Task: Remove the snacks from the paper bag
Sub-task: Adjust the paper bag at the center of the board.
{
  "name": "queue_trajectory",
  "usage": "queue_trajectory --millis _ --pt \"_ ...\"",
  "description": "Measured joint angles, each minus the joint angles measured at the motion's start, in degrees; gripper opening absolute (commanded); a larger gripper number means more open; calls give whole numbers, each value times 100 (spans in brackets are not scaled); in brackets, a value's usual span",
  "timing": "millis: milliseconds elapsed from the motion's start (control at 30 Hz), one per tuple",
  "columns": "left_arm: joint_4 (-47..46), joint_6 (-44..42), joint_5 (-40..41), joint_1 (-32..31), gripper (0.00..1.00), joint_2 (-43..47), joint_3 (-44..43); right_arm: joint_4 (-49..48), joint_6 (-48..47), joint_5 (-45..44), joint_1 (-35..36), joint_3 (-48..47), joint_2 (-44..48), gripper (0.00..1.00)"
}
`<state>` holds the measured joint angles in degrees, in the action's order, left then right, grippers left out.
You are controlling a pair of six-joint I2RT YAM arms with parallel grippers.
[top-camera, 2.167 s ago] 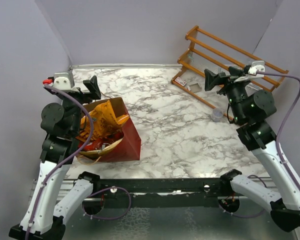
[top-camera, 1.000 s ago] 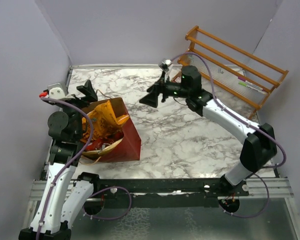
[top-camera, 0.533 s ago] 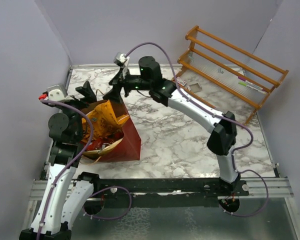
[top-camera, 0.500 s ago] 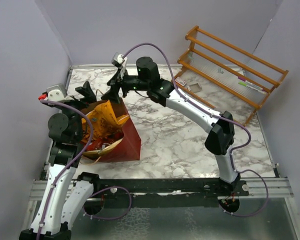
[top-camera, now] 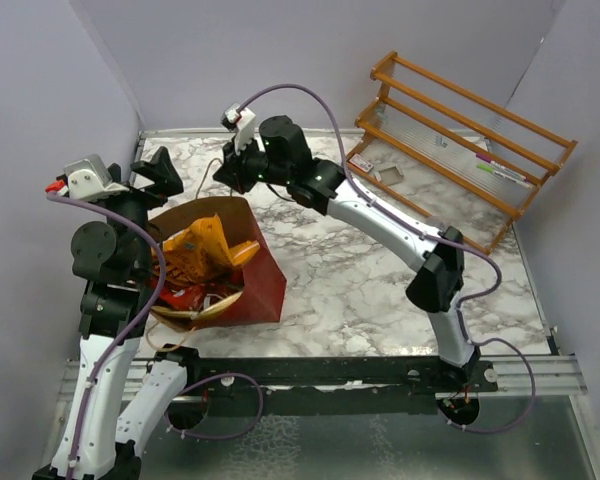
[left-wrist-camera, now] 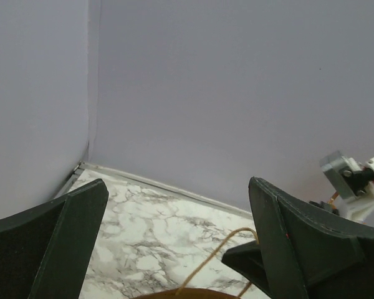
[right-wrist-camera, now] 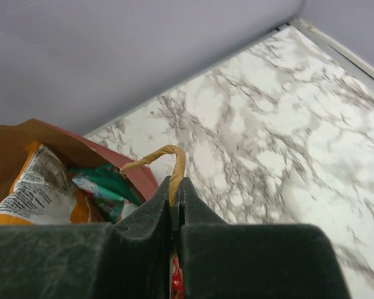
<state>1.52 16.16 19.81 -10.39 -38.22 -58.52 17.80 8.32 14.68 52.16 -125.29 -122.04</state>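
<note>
The thin twisted string handle of the dark red paper bag, stood on the veined marble table at its left and stuffed with crinkly snacks, is pinched by the right gripper, while the left gripper is held spread wide.

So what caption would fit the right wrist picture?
Right gripper shut on the string handle of the paper bag, snacks visible inside.

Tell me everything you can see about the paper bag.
The paper bag is dark red outside and plain brown inside. It rests on the marble table at its left side, mouth open upward. Snacks fill it, an orange chip bag uppermost. The right gripper is shut on one thin tan string handle by its far rim.
</note>
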Motion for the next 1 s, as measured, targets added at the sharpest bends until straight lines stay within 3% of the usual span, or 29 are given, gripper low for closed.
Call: queue_trajectory --millis 67,300,567,767,933,1000 --pt "219 70 -15 -26 99 -105 -232 179 37 -345 2 293 393 1" --pt "1123 245 -208 -133 98 -452 -905 -66 289 -1655 -17 2824 2568 1" --pt "2636 348 -697 -164 97 -1246 -1729 -291 557 -2396 -868 4033 2920 5" --pt "3873 522 -494 -170 97 -1589 -1705 -376 481 -2358 -1047 4492 3329 40" --pt "4385 721 -74 -170 98 -1084 -1659 -229 278 -2070 -1005 4374 3698 81" --pt "4468 879 142 -173 98 -774 -1674 -81 197 -1906 -1005 4210 3773 87"
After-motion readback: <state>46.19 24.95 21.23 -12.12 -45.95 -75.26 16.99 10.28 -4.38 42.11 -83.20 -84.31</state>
